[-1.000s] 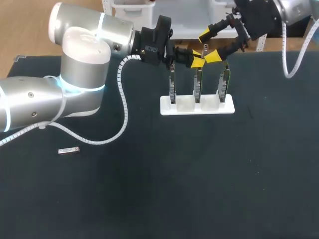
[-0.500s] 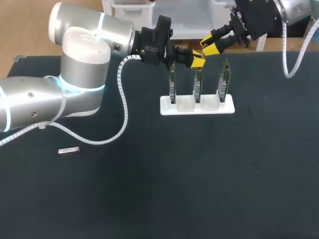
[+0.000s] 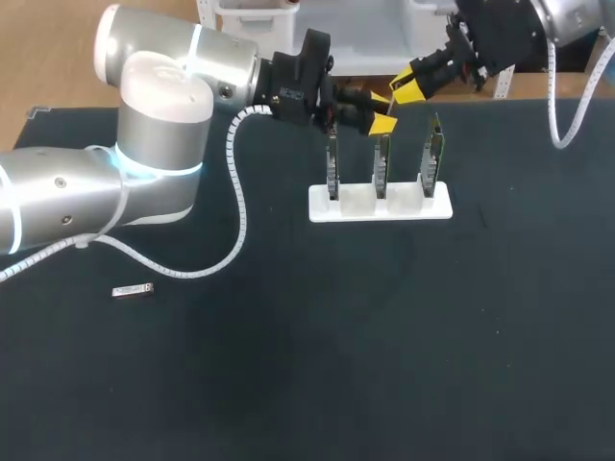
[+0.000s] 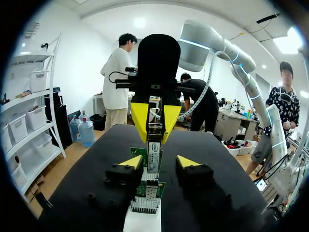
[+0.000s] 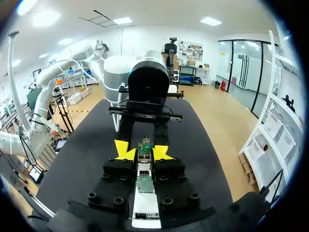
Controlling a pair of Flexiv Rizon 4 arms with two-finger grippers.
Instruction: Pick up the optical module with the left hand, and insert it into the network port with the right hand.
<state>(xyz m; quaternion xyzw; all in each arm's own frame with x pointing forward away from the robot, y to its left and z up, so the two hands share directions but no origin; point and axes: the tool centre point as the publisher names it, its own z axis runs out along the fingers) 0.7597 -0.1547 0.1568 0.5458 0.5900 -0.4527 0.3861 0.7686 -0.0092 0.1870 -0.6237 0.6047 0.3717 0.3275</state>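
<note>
Right claw (image 5: 143, 151): clamped on slim silver optical module (image 4: 153, 157), poised above upright green network-port board (image 3: 381, 163) for insertion | Left claw (image 4: 159, 163): open, flanking module; right alone carries it.

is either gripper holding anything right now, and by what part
The right gripper holds the optical module, its yellow tips pinching the end farthest from the left arm. The left gripper is open on either side of it, not gripping.
</note>
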